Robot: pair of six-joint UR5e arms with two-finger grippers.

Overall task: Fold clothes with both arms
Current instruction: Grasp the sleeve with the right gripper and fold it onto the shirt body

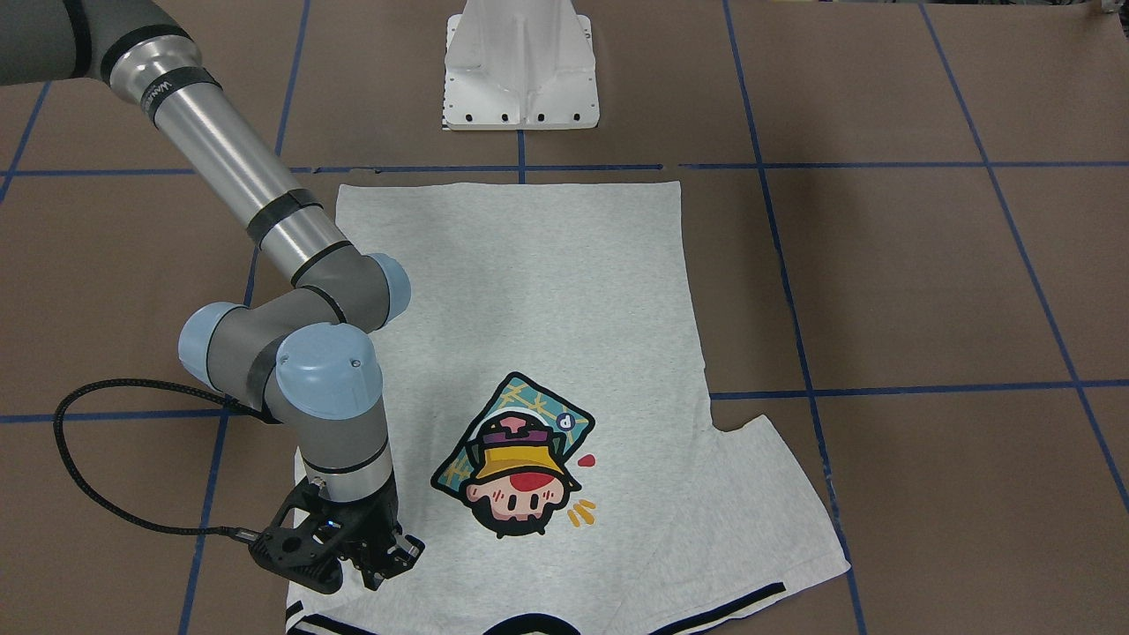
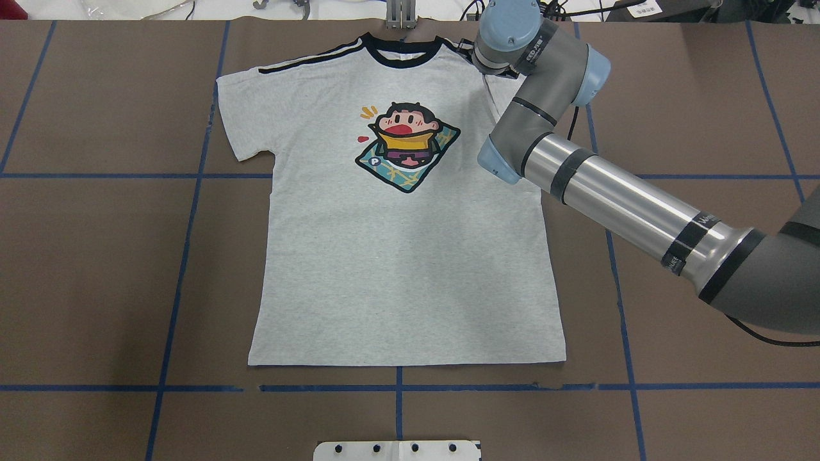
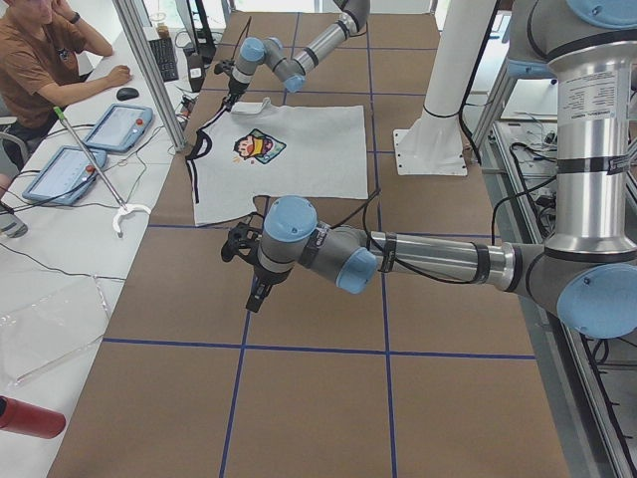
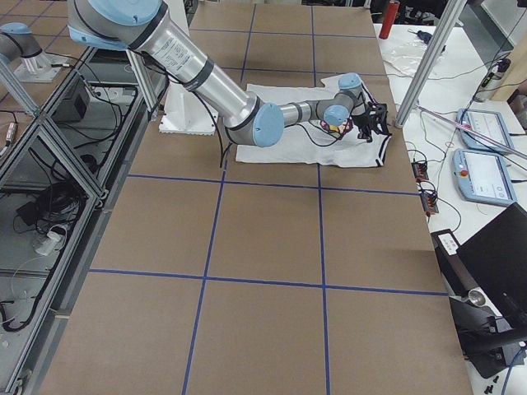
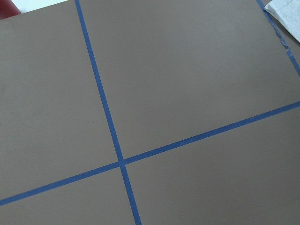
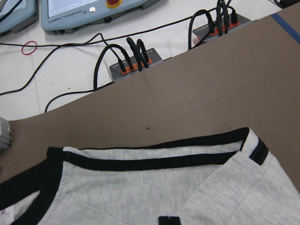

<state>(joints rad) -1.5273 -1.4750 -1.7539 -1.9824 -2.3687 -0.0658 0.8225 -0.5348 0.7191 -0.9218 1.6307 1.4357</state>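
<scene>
The grey T-shirt [image 2: 397,256] lies flat, print up, on the brown table, with its black collar at the far edge. My right arm reaches across to the shirt's far right shoulder. The right gripper [image 1: 392,560] points down onto the cloth beside the striped shoulder. In the right wrist view its fingertips [image 6: 168,219] sit close together on the fabric [image 6: 140,197], and folds run toward them. The right sleeve looks folded inward. My left gripper [image 3: 254,294] hovers over bare table left of the shirt. I cannot tell whether it is open or shut. Its wrist view shows only a shirt corner [image 5: 287,9].
The white pedestal base [image 1: 520,70] stands at the near edge behind the hem. Blue tape lines cross the table. Cable boxes [image 6: 136,65], teach pendants [image 3: 119,124] and a seated person [image 3: 40,60] are beyond the far edge. A red bottle [image 3: 25,418] lies at the left end.
</scene>
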